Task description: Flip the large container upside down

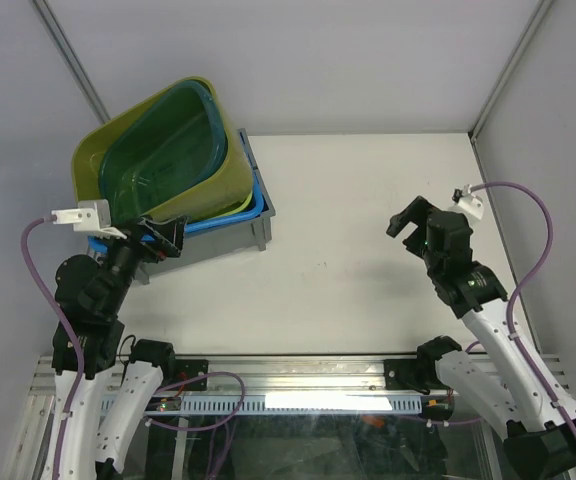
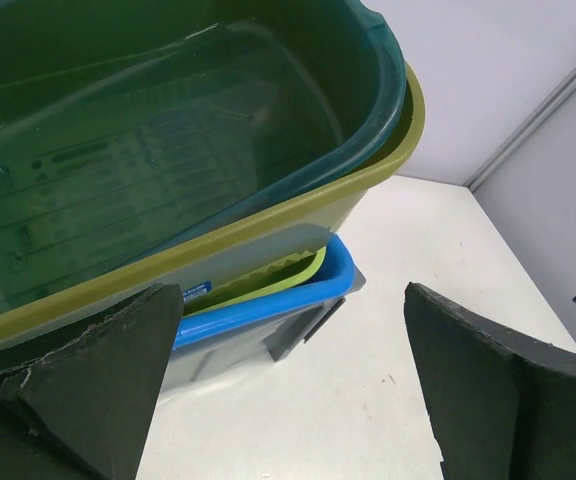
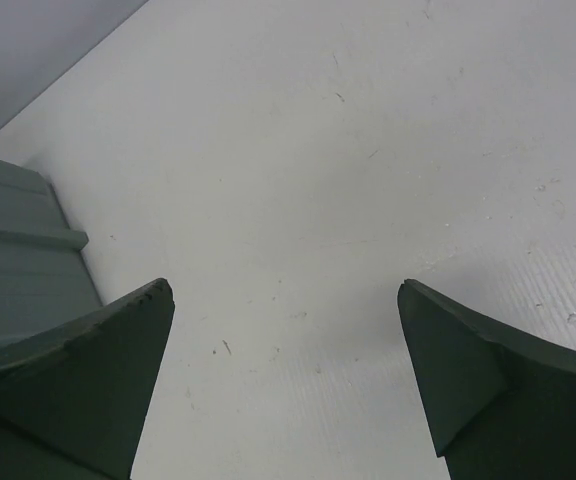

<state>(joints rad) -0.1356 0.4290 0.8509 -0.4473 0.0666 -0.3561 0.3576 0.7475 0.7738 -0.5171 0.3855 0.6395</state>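
Top external: left gripper (image 1: 168,243) and right gripper (image 1: 405,231) spread wide, holding nothing

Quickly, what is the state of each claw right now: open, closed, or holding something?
Left claw: open, holding nothing.
Right claw: open, holding nothing.

Stacked at far-left corner of white table (image 1: 368,200): dark-green translucent tub (image 1: 163,150) nested inside lime-green tub (image 1: 226,185), both tilted, sitting in bright blue tub (image 1: 230,216)
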